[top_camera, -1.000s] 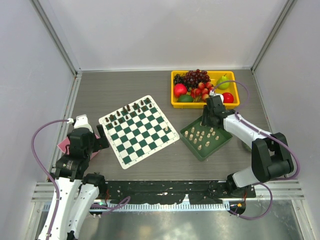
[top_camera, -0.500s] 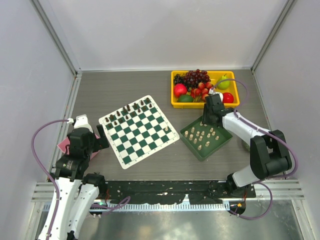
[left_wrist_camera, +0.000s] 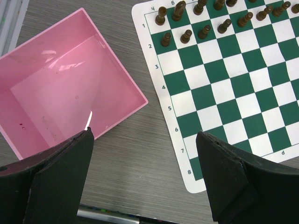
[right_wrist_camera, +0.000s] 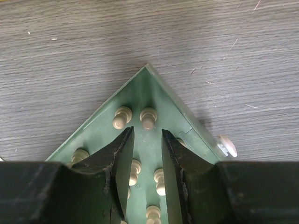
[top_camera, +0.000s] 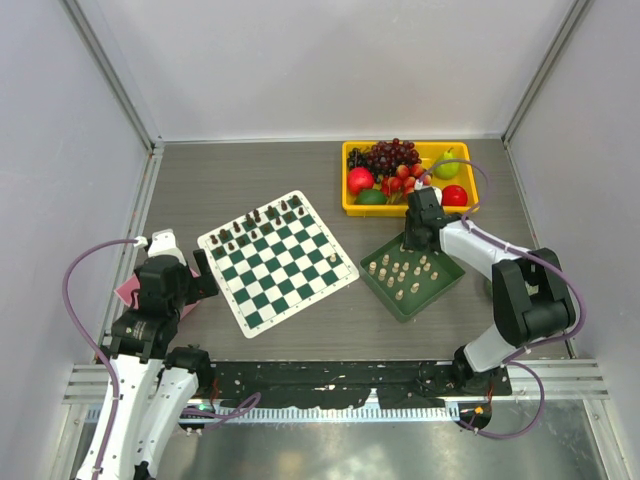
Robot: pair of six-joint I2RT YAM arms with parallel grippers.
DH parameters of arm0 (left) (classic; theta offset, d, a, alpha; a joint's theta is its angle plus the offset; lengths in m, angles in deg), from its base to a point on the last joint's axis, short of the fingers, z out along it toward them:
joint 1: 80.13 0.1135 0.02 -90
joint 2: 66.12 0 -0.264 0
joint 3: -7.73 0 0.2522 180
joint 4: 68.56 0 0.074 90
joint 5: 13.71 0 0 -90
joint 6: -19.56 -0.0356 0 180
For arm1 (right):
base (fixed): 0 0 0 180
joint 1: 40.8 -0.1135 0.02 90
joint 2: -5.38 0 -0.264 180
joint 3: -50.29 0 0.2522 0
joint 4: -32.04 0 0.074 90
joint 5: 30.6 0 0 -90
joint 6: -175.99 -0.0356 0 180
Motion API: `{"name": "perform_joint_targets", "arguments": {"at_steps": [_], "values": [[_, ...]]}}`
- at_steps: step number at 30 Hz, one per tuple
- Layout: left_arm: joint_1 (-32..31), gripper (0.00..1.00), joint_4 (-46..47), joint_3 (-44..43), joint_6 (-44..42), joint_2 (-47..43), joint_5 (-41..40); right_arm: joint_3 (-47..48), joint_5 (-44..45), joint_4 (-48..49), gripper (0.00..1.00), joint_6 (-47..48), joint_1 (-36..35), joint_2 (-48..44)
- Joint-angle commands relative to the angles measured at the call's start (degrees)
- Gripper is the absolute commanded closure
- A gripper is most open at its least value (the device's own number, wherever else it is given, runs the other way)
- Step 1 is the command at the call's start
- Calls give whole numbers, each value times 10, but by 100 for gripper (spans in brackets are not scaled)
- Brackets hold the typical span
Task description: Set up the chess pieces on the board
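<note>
On the left, our left jaws hang wide apart and empty above the counter, between the pink box (left_wrist_camera: 65, 98) and the board's edge. They have no part in this step, so we would not move them. The board (top_camera: 270, 270) lies left of centre, with dark pieces (left_wrist_camera: 186, 35) in two rows along one side and, as far as we can tell, a lone cream piece (top_camera: 333, 258) near the opposite side. The other cream pieces (right_wrist_camera: 148, 116) stand crowded in the green tray (right_wrist_camera: 147, 86), just right of the board. Our right jaws point down over the tray's far corner, narrowly apart, with nothing clamped that we can see. Two pieces stand just past the tips and others show under the gap. We judge this to be a pick. To do it well, we should bring one piece alone into the gap, low enough to take it by the neck, with neither tip leaning on a neighbour. Then we close gently, lift straight up clear of the rest, and carry it to a bare square on the side facing the dark rows, setting it down upright.
</note>
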Motion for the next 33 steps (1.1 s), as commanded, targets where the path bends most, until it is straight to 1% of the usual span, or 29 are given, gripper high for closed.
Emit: {"name": "perform_joint_targets", "arguments": {"at_steps": [1, 33], "values": [[3, 1, 25, -15, -10, -4, 3, 21, 12, 12, 64, 6, 3, -5], [2, 1, 24, -16, -10, 1, 3, 22, 13, 9, 64, 13, 7, -12]]}}
